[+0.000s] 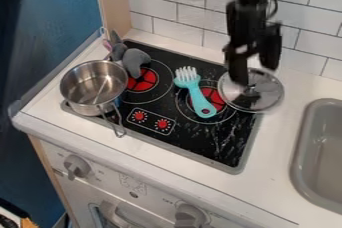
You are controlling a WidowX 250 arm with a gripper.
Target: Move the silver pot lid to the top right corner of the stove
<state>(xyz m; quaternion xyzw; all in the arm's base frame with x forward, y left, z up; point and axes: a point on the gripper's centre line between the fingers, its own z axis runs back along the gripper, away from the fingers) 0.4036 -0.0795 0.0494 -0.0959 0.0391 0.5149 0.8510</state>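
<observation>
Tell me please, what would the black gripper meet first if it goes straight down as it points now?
Most likely the silver pot lid, just below the gripper; the remaining height is unclear.

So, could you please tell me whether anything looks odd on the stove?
Yes: the turquoise brush lies across the right burner and a grey plush toy partly over the left one, odd spots for both. The metal pot also overhangs the left edge of the stove.

Shiny metal pot (78, 95); glossy black stove (224, 148)
</observation>
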